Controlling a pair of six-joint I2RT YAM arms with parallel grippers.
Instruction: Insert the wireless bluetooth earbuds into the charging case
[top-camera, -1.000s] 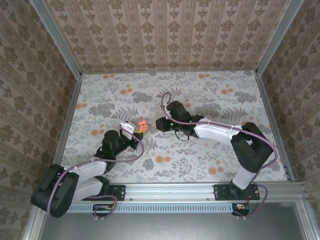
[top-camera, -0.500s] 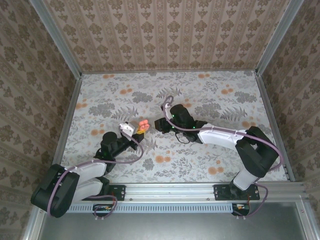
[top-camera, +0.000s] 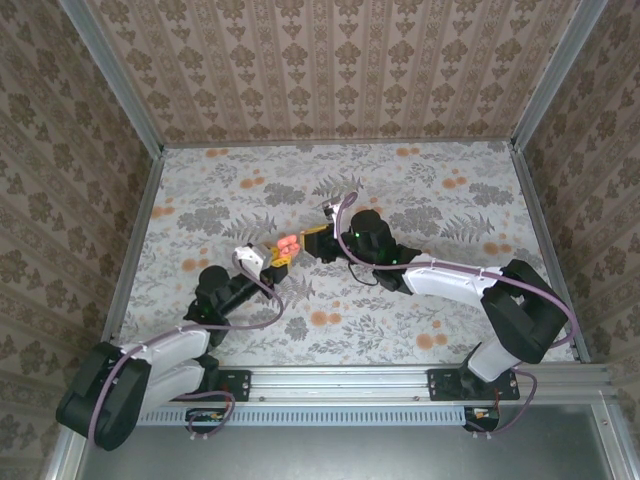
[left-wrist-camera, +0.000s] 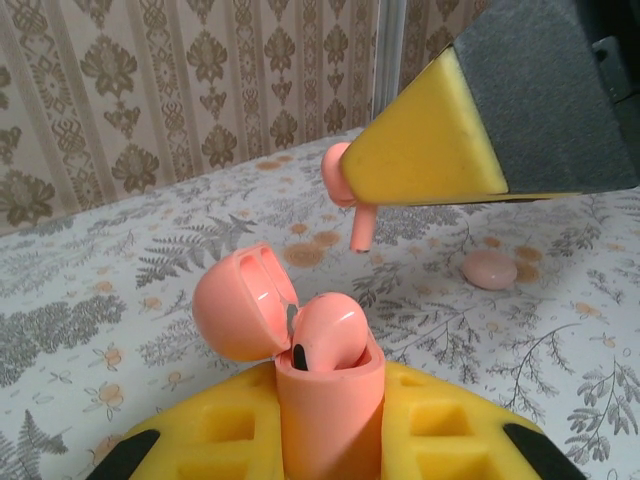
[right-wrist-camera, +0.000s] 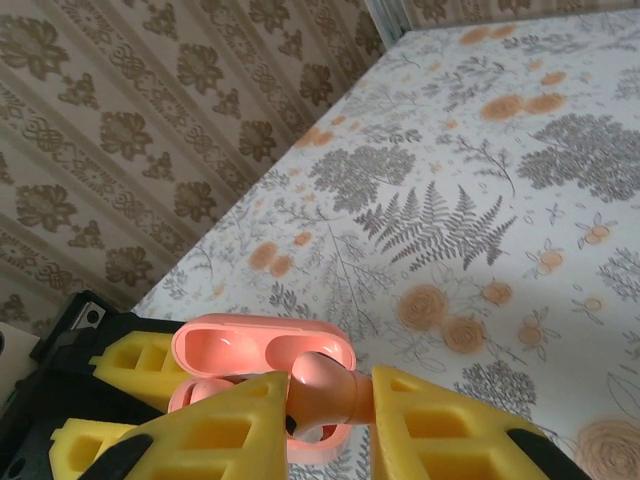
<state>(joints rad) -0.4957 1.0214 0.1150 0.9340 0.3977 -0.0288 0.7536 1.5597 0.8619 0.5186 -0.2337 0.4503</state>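
Note:
The charging case (left-wrist-camera: 325, 400) is a coral-pink box standing upright between the yellow pads of my left gripper (left-wrist-camera: 325, 420), which is shut on it. Its lid (left-wrist-camera: 235, 310) is hinged open to the left. One earbud (left-wrist-camera: 325, 335) sits in a slot of the case. My right gripper (right-wrist-camera: 328, 400) is shut on the other earbud (right-wrist-camera: 335, 390), just above the open case (right-wrist-camera: 262, 352). From the left wrist this earbud (left-wrist-camera: 352, 195) hangs under the right finger (left-wrist-camera: 430, 140), stem down. From above, the case (top-camera: 288, 245) lies between the left gripper (top-camera: 268, 262) and the right gripper (top-camera: 312, 243).
A pale pink flat disc (left-wrist-camera: 490, 268) lies on the flowered cloth (top-camera: 430, 190) beyond the case. Patterned walls enclose the table on three sides, and a metal rail (top-camera: 340, 382) runs along the near edge.
My right gripper has moved left with its earbud, right up to the case. The left gripper has shifted slightly with the case still in it.

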